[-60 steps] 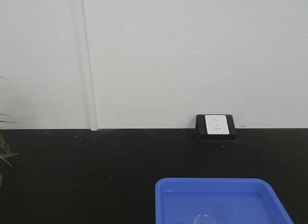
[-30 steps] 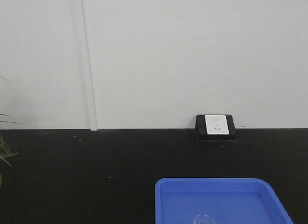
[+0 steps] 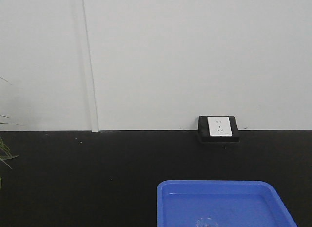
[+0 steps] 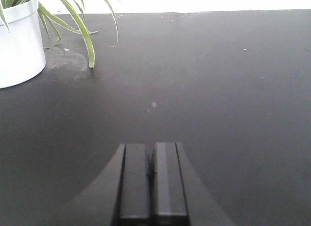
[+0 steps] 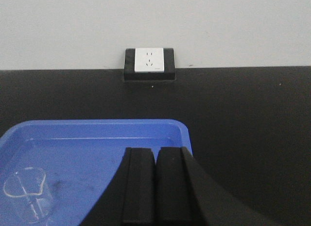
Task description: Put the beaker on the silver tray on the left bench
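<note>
The beaker (image 5: 24, 193), small and of clear glass, stands in the near left part of a bright blue plastic tray (image 5: 97, 138); only its rim shows in the front view (image 3: 206, 222). My right gripper (image 5: 155, 150) is shut and empty in the air short of the tray, to the right of the beaker and apart from it. My left gripper (image 4: 151, 147) is shut and empty above the matte black bench top (image 4: 218, 90). The silver tray is out of view.
A white pot with a green plant (image 4: 17, 43) stands at the far left of the bench; its leaves show in the front view (image 3: 5, 156). A white wall socket in a black frame (image 3: 218, 128) sits at the bench's back edge against the white wall.
</note>
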Tool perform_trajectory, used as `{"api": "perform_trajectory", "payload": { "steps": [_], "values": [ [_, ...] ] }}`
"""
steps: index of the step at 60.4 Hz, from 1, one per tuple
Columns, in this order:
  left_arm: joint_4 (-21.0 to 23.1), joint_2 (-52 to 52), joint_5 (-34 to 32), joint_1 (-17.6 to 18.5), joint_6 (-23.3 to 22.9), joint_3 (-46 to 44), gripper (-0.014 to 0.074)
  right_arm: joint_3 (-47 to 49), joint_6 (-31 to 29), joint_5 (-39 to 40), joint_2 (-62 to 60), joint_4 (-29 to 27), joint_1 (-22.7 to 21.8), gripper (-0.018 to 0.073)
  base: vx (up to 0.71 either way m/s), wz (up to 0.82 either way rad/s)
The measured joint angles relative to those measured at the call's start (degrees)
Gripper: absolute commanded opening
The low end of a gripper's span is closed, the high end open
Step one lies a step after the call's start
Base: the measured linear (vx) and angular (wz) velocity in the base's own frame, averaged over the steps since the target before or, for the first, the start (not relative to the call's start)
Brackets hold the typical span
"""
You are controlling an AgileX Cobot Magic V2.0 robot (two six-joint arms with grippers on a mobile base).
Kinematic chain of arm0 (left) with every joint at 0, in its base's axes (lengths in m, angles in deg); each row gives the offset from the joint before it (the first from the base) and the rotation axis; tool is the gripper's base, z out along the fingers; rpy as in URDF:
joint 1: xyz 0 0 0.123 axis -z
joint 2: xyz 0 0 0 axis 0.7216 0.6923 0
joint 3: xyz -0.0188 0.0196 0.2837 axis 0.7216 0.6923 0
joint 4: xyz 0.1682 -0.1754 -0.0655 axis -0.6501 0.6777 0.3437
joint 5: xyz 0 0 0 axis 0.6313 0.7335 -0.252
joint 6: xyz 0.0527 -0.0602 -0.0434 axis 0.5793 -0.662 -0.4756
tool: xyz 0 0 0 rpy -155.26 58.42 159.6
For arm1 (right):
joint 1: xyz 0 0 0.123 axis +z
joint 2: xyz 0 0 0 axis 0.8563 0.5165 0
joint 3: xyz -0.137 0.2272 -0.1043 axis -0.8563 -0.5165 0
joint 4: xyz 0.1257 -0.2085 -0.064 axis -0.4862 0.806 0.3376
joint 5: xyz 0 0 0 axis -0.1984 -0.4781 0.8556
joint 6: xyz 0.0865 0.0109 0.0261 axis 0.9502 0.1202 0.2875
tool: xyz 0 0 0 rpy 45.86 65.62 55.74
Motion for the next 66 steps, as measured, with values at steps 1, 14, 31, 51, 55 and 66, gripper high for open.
{"api": "perform_trajectory", "payload": {
  "steps": [1, 14, 31, 51, 55, 66],
  "values": [
    [0.00, 0.00, 0.00, 0.00, 0.00, 0.00, 0.0001, 0.00, 0.00, 0.30, 0.62, 0.00, 0.00, 0.0043, 0.00, 0.00],
    [0.00, 0.00, 0.00, 0.00, 0.00, 0.00, 0.0001, 0.05, 0.00, 7.88, 9.75, -1.50, 0.00, 0.0195, 0.00, 0.00],
    [0.00, 0.00, 0.00, 0.00, 0.00, 0.00, 0.0001, 0.26, 0.19, 18.47, 21.26, -8.36, 0.00, 0.0437, 0.00, 0.00],
    [0.00, 0.00, 0.00, 0.00, 0.00, 0.00, 0.0001, 0.65, 3.07, 34.40, 36.32, 15.85, -0.08, 0.0462, 0.00, 0.00],
    [0.00, 0.00, 0.00, 0.00, 0.00, 0.00, 0.0001, 0.65, 5.27, 36.37, 39.74, 24.46, -0.06, 0.0462, 0.00, 0.00],
    [0.00, 0.00, 0.00, 0.00, 0.00, 0.00, 0.0001, 0.83, 8.00, 44.27, 48.67, 33.43, 0.00, 0.0509, 0.00, 0.00]
  ]
}}
